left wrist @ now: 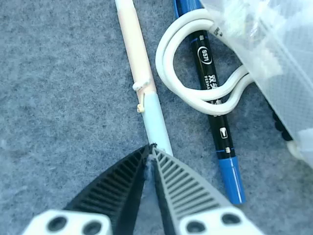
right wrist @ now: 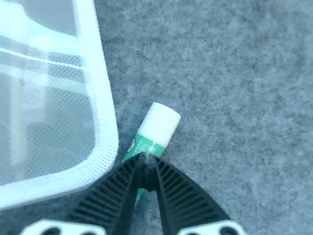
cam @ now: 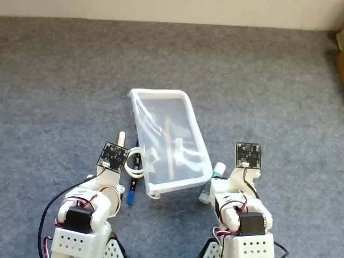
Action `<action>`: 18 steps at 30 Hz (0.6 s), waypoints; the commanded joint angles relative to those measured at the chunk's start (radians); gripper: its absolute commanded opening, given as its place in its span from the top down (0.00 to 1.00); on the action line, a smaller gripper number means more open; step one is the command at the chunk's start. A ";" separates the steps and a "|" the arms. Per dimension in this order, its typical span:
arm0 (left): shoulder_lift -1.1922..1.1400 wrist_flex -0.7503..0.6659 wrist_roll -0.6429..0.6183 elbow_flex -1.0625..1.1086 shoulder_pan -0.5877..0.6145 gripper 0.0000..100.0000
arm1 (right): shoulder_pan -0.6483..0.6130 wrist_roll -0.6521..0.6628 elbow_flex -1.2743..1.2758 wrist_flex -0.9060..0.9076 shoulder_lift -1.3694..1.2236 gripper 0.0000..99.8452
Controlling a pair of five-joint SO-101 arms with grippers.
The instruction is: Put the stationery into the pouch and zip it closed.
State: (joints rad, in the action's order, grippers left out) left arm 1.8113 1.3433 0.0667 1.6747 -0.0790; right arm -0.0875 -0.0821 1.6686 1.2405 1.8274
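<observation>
Where the pale pen (left wrist: pixel 139 58) ended, the left hand (left wrist: pixel 150 148) sat closed, tips touching; the right hand (right wrist: pixel 146 161), also closed, overlay the glue stick (right wrist: pixel 155 129).

Grey, carpet-like bench (cam: pixel 64 80), evenly lit.
A pale strip (cam: pixel 161 9) borders it well beyond the left claw (left wrist: pixel 150 148); a brown edge (cam: pixel 341 59) shows well beyond the right claw (right wrist: pixel 145 159).

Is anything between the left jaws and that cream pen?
Nothing visible. The left jaws, closed, sit right at the cream pen's pale-blue end; the blue marker and white cord loop lie beside it.
</observation>
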 commanded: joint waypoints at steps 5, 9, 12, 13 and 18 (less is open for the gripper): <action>0.008 0.003 -0.008 0.021 0.001 0.99 | -0.001 -0.009 0.156 0.012 0.008 0.99; 0.010 0.012 -0.003 -0.021 0.025 0.99 | -0.001 -0.009 0.156 0.012 0.008 0.99; 0.010 0.003 -0.003 -0.093 0.082 0.99 | -0.001 -0.009 0.156 0.012 0.008 0.99; 0.010 0.000 -0.003 -0.117 0.110 0.99 | -0.001 -0.009 0.156 0.012 0.008 0.99; 0.012 -0.100 0.046 -0.199 0.133 0.99 | 0.002 -0.009 0.156 0.012 0.008 0.99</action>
State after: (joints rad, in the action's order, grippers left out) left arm 1.8144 1.3218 0.0667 1.5750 0.0391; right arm -0.0875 -0.0821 1.6686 1.2405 1.8274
